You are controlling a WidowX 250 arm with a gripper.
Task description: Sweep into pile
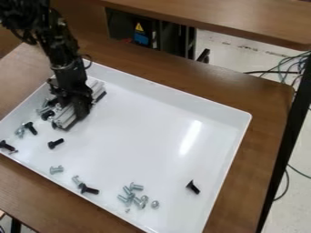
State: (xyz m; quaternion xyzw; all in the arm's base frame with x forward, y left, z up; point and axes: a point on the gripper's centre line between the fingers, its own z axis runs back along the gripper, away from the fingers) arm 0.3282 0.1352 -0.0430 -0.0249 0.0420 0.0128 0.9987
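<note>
Black claw (76, 102): at the tray's upper left, over the metal bar's middle; cannot tell whether it grips
Metal bar (98, 88): slanted, showing either side of the claw
Scattered screws (55, 144): black and silvery, along the left and lower left
Silvery screw cluster (130, 196): near the bottom edge
Lone black screw (193, 187): right of the cluster
White tray (200, 102): on the brown surface (258, 150)

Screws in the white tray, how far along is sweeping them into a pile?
Partly done, it seems: a loose cluster of silver screws lies near the tray's lower edge. In hand, apparently: the metal bar under the gripper, likely the sweeper. Left to gather: scattered black screws, other silver ones by the left side, and a lone black screw at right.
</note>
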